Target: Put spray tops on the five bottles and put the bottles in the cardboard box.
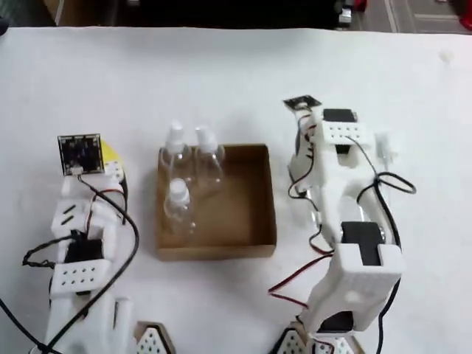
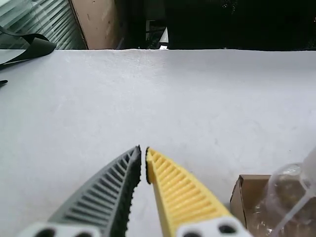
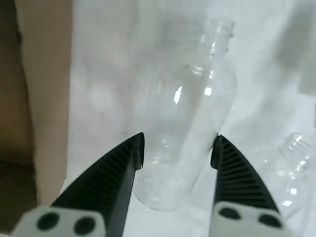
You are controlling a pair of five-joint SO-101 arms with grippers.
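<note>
Three clear bottles (image 1: pixel 178 205) with white spray tops stand in the left part of the cardboard box (image 1: pixel 254 221). My right gripper (image 3: pixel 178 140) is open, with one black finger on each side of an uncapped clear bottle (image 3: pixel 190 106) that seems to lie on the white table beside the box wall (image 3: pixel 47 94). A second uncapped bottle (image 3: pixel 291 170) lies close by. In the high view the right gripper (image 1: pixel 304 136) sits just right of the box. My left gripper (image 2: pixel 143 154) is shut and empty over bare table left of the box (image 2: pixel 245 191).
A loose white spray top (image 1: pixel 387 147) lies on the table right of the right arm. The left arm (image 1: pixel 81 243) stands left of the box, with wires along it. The table's far edge meets a dark background.
</note>
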